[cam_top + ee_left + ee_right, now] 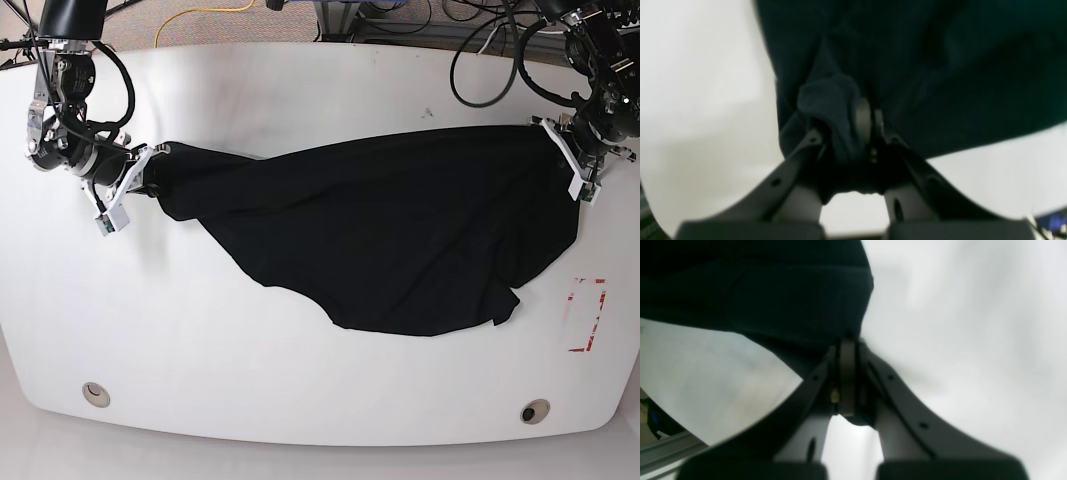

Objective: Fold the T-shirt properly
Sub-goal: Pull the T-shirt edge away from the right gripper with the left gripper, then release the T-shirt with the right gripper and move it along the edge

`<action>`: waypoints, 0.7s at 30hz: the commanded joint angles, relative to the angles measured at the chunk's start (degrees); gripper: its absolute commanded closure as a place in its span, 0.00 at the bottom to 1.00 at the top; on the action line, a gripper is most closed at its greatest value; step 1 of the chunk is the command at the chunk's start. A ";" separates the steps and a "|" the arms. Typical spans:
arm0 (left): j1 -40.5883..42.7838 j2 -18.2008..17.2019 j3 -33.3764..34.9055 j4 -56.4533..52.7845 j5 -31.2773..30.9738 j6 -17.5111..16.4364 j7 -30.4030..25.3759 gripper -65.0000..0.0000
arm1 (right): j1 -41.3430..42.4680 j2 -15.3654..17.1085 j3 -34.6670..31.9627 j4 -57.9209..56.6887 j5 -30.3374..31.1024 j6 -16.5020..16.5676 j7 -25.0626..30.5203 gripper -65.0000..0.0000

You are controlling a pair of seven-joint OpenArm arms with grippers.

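Stretching across the middle of the table (300, 390), the T-shirt (390, 245) is a plain black cloth pulled out long between the two arms, its upper edge running nearly taut toward the far edge while the lower part sags in loose folds toward the near edge, ending in a pointed flap near the near right corner. One end of the cloth reaches toward the left edge of the table, the other toward the right edge.

At the right edge, the left end effector (572, 160) has its jaws pressed together on a bunched fold of the T-shirt; the left wrist view shows the dark cloth (907, 66) wadded between the fingers (863, 116) and spilling over one of them. At the left edge, the right end effector (150, 165) is likewise clamped tight on the cloth's other end; the right wrist view shows a thin edge of the T-shirt (773, 300) pinched where the fingers (847, 373) meet.

The table is white with rounded corners, bearing two small round grommets (96, 393) near the near edge and a red rectangular outline (586, 316) close to the right edge. Beyond the far edge lie tangled black cables (480, 50) and a yellow cable (200, 15) on a greyish floor
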 commanded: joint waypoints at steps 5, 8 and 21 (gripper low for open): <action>1.06 -1.29 0.82 0.42 0.48 -0.03 -1.67 0.93 | 0.73 0.43 0.54 0.94 -1.23 0.01 1.20 1.00; 1.84 -1.30 1.38 0.37 0.62 -0.03 -1.68 0.80 | 0.71 -0.08 0.55 1.11 -2.17 0.01 1.22 1.00; 7.96 -4.83 1.24 0.85 -0.31 -0.03 -4.25 0.58 | -2.54 -4.09 1.75 3.10 -14.08 -0.18 2.75 0.54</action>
